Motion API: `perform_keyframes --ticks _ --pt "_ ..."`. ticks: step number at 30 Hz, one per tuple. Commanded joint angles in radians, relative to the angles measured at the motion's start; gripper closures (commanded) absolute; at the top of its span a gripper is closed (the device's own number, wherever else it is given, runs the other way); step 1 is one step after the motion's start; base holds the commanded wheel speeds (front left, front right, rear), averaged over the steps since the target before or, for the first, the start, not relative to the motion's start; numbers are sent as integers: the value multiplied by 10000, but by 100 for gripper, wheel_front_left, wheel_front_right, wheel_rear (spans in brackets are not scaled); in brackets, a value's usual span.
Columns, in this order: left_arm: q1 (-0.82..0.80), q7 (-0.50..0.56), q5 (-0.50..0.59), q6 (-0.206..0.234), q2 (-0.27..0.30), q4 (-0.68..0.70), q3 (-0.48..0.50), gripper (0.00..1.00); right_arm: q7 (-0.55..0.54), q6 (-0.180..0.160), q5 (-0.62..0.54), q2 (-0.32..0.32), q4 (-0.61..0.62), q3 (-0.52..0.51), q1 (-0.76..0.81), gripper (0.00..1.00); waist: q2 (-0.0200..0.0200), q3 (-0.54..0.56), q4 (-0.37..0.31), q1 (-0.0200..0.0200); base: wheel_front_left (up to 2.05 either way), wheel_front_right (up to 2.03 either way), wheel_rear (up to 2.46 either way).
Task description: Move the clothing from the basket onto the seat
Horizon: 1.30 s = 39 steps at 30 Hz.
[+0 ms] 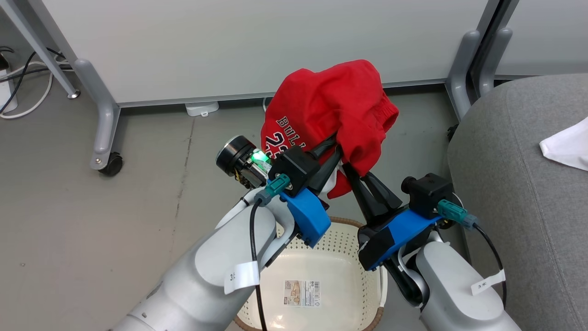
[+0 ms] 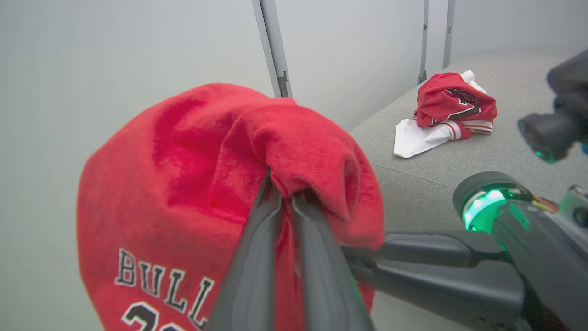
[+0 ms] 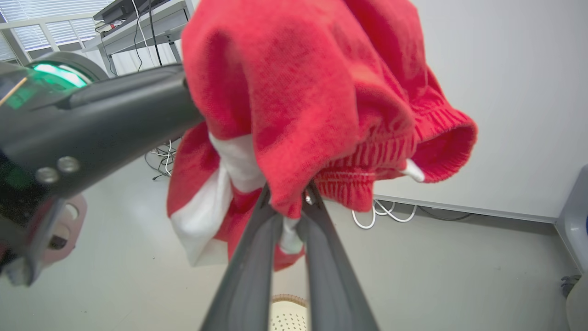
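Holding red jersey [image 1: 330, 105] above basket [image 1: 363, 271] — left gripper [image 2: 281, 193] and right gripper [image 3: 289, 207] both clenched on it. Soft, light, floppy — you pinch thick bunched folds.

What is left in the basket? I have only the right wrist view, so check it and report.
Observer: In the head view, the part of the basket floor that shows holds a printed label and no clothing.
Operator: Now report the drop spot.
Observer: The left wrist view shows a red jersey bundle and white fabric lying together on the grey seat.
Operator: Confirm the other grip.
Observer: The left hand is shut on the lifted red jersey.
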State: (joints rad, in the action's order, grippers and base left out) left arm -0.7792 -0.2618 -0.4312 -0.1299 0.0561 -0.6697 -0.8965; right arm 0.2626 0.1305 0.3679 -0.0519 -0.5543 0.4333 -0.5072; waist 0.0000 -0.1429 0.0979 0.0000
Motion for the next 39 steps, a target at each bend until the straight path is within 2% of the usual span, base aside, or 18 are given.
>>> perform_keyframes --ticks 1,7,8,9,24,39 --pt "8 -47 29 -9 -24 11 12 100 34 3 57 22 54 -12 -41 100 0 0 -2 0 0 0 0" --pt "2 -47 -2 -10 -25 -33 -11 100 34 3 82 23 98 17 -18 100 0 -9 -6 0 0 0 0" --pt "-12 -47 7 -10 -25 -41 22 23 34 5 86 23 102 23 -14 100 0 -10 -7 0 0 0 0" --pt "-22 -47 34 -10 -26 -44 54 0 34 3 82 24 101 26 -11 100 0 -11 -8 0 0 0 0" --pt "111 -47 327 -11 -32 -112 336 0 34 5 -28 22 115 -132 112 100 0 -45 -155 0 0 0 0" --pt "299 -47 464 -11 83 -93 307 0 35 3 -383 -168 683 -1132 439 100 0 -300 -1118 0 0 0 0"
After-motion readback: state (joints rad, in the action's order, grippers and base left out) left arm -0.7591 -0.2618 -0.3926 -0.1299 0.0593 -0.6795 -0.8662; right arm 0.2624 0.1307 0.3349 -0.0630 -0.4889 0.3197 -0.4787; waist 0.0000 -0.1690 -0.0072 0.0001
